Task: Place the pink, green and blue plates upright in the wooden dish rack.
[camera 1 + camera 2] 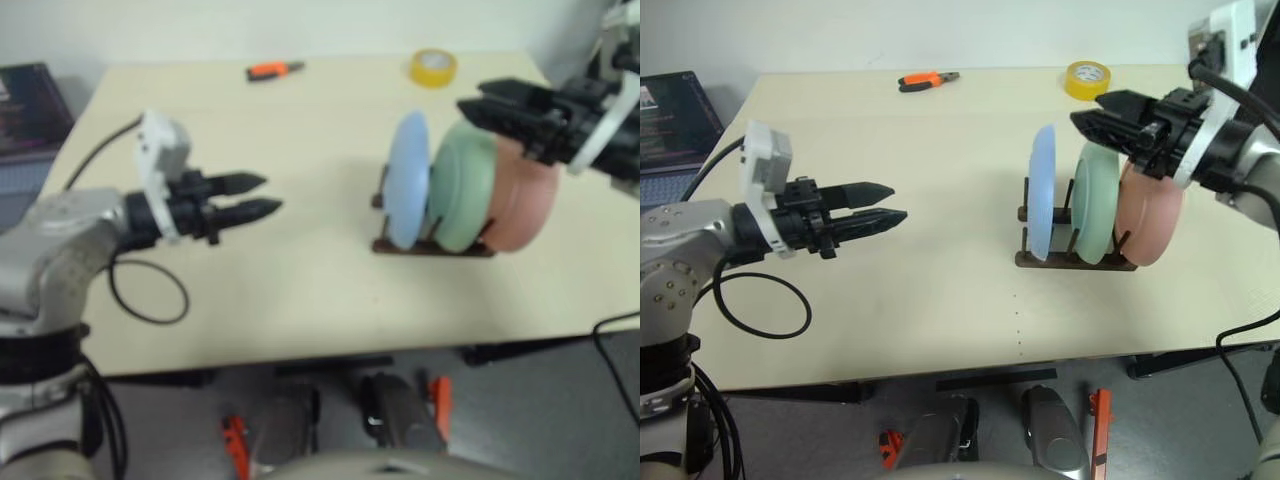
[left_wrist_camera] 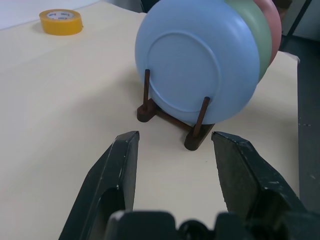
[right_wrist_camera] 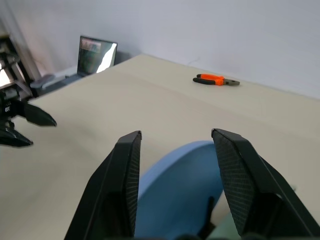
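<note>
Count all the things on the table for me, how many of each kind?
Plates: 3, blue plate, green plate, pink plate
Wooden dish rack: 1
Yellow tape roll: 1
Orange pliers: 1
Total: 6

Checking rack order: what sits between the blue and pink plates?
The green plate, upright in the wooden rack between the blue plate and pink plate; clearest in the right eye view.
</note>
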Action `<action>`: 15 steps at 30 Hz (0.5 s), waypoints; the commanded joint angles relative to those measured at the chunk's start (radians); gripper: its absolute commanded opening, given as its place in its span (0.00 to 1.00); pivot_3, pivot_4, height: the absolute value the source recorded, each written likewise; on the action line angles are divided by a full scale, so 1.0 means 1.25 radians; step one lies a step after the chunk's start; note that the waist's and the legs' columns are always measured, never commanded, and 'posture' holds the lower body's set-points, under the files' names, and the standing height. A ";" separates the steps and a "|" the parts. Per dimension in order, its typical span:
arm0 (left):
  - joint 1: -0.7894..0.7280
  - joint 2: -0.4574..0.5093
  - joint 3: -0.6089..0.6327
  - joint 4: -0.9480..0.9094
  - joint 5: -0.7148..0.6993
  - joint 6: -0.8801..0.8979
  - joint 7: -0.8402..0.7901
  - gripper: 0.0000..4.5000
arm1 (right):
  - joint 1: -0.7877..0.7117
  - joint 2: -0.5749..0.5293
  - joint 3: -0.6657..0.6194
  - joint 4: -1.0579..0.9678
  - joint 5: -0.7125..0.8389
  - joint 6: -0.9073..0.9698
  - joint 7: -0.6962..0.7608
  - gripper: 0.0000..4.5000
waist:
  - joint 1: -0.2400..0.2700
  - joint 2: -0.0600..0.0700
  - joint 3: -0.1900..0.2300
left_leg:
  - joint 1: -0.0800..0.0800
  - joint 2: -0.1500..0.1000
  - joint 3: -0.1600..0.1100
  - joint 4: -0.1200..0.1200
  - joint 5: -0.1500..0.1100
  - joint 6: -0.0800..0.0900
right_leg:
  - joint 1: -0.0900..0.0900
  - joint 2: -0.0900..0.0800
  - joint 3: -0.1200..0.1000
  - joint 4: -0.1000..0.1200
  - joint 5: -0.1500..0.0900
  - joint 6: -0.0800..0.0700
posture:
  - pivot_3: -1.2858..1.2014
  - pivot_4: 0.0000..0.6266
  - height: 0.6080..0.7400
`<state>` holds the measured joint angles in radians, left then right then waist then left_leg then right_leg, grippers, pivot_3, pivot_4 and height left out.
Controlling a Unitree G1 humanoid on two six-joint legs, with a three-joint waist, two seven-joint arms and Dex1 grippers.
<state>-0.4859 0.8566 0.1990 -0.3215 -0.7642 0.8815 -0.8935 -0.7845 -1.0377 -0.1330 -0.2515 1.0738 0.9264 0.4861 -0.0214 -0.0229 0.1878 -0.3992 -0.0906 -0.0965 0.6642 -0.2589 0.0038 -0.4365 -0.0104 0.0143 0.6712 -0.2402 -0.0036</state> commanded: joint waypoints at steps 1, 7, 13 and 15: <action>0.016 0.051 0.050 -0.032 -0.006 -0.009 -0.021 0.56 | 0.049 -0.111 0.022 0.027 -0.138 -0.101 0.234 0.53 | 0.001 0.000 0.000 | 0.000 0.000 0.000 0.000 0.000 0.000 | 0.000 0.000 0.000 -0.001 0.000 0.000 | 0.52 0.24 1.00; 0.160 0.193 0.202 -0.042 -0.006 -0.004 -0.116 0.56 | 0.164 -0.252 -0.002 0.307 -0.332 -0.349 0.576 0.53 | 0.001 0.001 0.001 | -0.001 0.000 0.003 -0.002 -0.001 0.002 | 0.001 0.000 0.001 -0.007 0.003 -0.004 | 0.52 0.24 1.00; 0.245 0.305 0.344 -0.018 0.003 0.011 -0.198 0.56 | 0.069 -0.282 -0.038 0.622 -0.438 -0.507 0.690 0.53 | 0.000 0.004 0.002 | 0.000 0.000 0.003 -0.002 -0.001 0.002 | 0.001 -0.001 0.001 -0.007 0.003 -0.004 | 0.52 0.24 1.00; 0.246 0.319 0.362 -0.018 -0.006 0.021 -0.205 0.56 | 0.034 -0.270 -0.060 0.638 -0.429 -0.506 0.706 0.53 | -0.001 0.005 0.003 | 0.001 0.001 0.003 -0.002 -0.001 0.002 | 0.002 -0.001 0.001 -0.006 0.002 -0.004 | 0.52 0.24 1.00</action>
<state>-0.1763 1.2346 0.6054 -0.3417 -0.7641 0.8977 -1.1374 -0.7075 -1.3675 -0.1549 0.5393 0.5300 0.3174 1.3444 -0.0230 -0.0164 0.1909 -0.3980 -0.0898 -0.0926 0.6615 -0.2602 0.0058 -0.4344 -0.0114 0.0151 0.6635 -0.2376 -0.0083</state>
